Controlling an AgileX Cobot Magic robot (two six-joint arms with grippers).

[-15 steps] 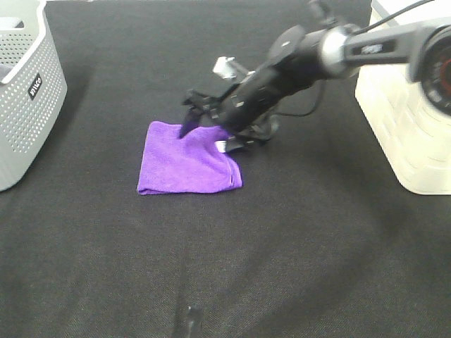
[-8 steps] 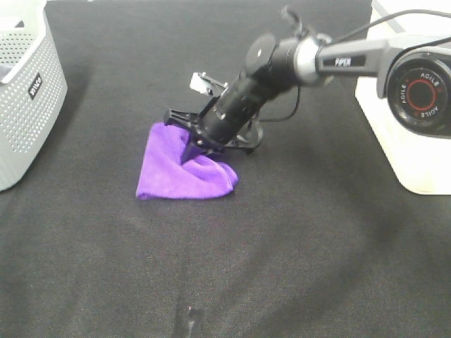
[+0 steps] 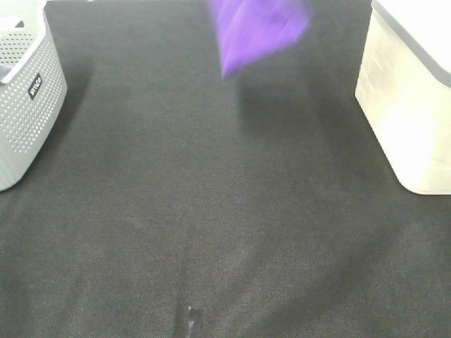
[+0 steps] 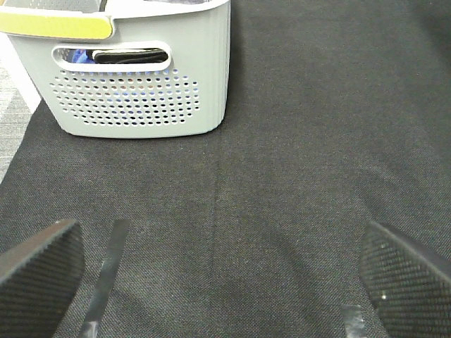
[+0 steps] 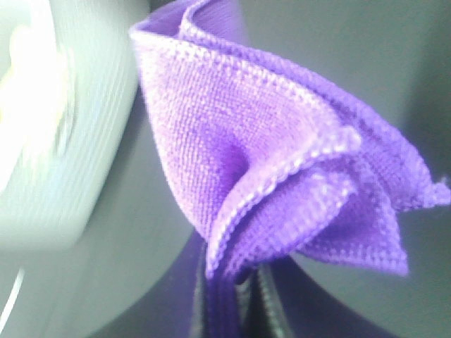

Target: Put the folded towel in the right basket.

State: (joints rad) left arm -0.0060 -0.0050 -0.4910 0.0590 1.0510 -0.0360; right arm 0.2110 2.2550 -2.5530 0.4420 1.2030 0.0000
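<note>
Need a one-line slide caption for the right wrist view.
Right gripper clamped on the bunched purple cloth towel, white plastic basket blurred beside it.

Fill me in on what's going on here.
The right gripper is shut on the purple towel, holding it bunched in the air above the black table. In the high view it hangs near the top edge, not yet over the white basket on the right. The left gripper hovers open and empty near the grey perforated basket.

The towel (image 3: 257,32) sits at top centre of the high frame, above the mat (image 3: 225,211). A left basket (image 3: 28,91) stands at left edge, the right basket (image 3: 409,105) at right edge.
</note>
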